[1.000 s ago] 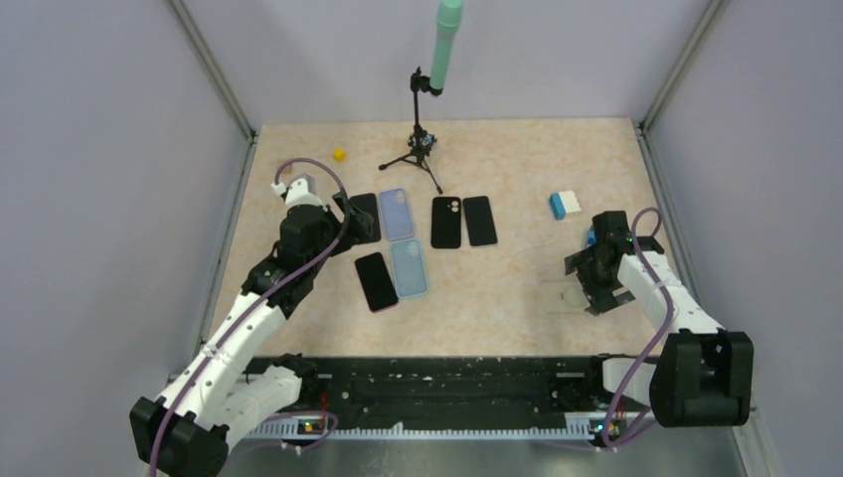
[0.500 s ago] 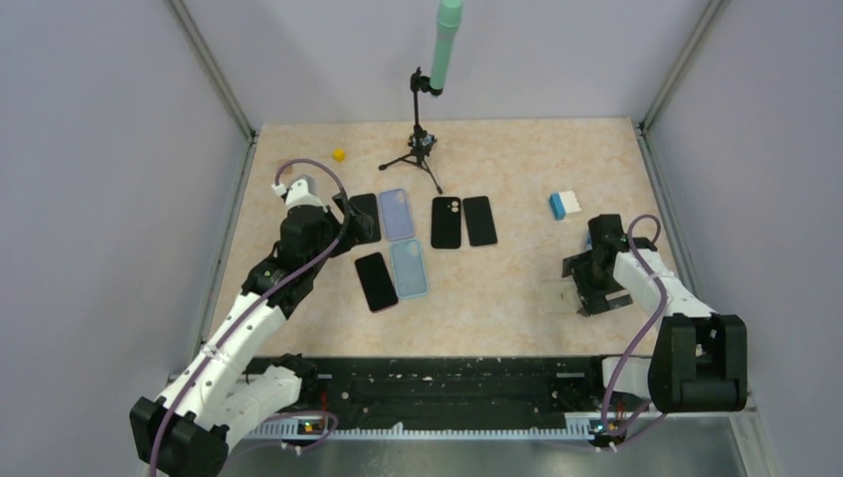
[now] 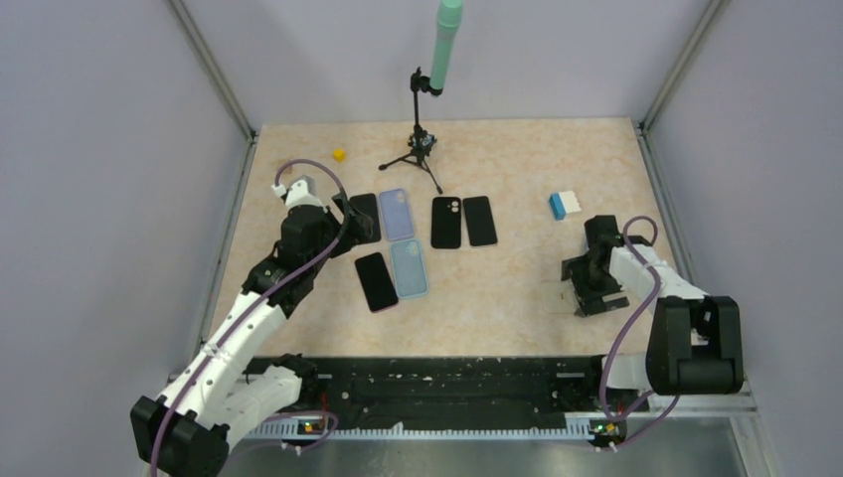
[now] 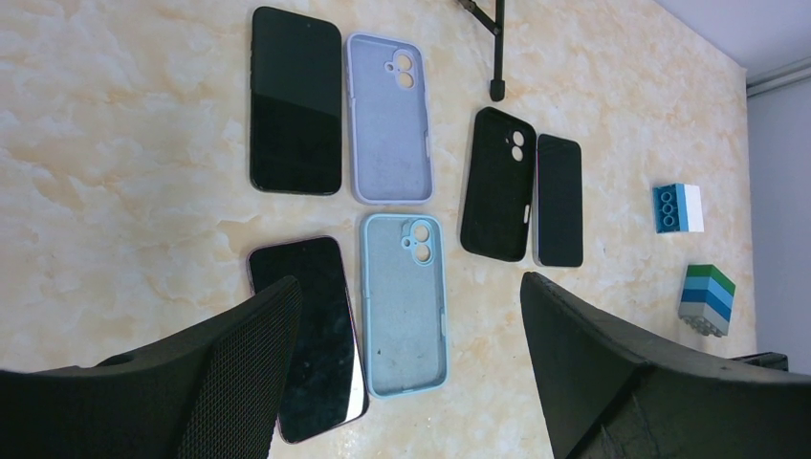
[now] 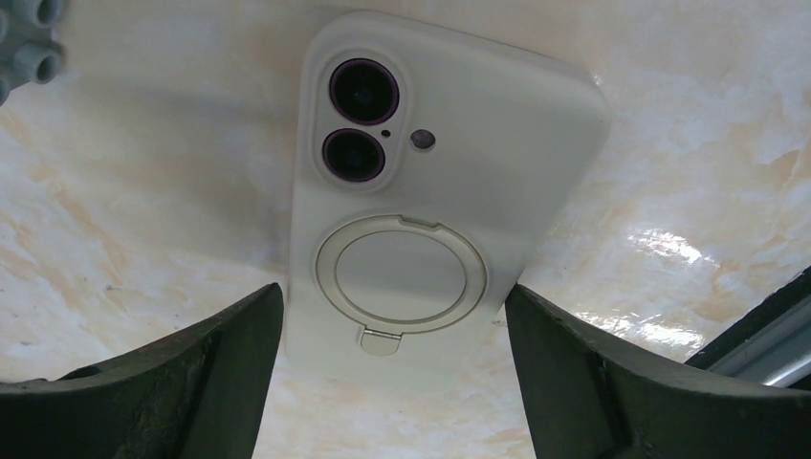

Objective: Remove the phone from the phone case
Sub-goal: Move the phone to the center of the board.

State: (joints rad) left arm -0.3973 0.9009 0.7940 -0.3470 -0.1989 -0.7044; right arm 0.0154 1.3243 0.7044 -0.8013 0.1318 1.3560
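A white phone case with a ring stand lies back-up on the table, and the phone's two purple camera lenses show through its cutout. My right gripper is open and straddles the case's lower end, one fingertip close beside each long side; I cannot tell whether they touch. From above, that case sits at the right, partly under the right gripper. My left gripper hangs open above the left group of phones, holding nothing.
Below the left gripper lie a black phone, a lilac case, a black case, a dark phone, a purple-edged phone and a light blue case. A tripod, a yellow cube and a blue-white block stand farther back.
The right wrist has moved down a little toward the table beside the case, and its jaws have narrowed slightly. The left arm has not moved.
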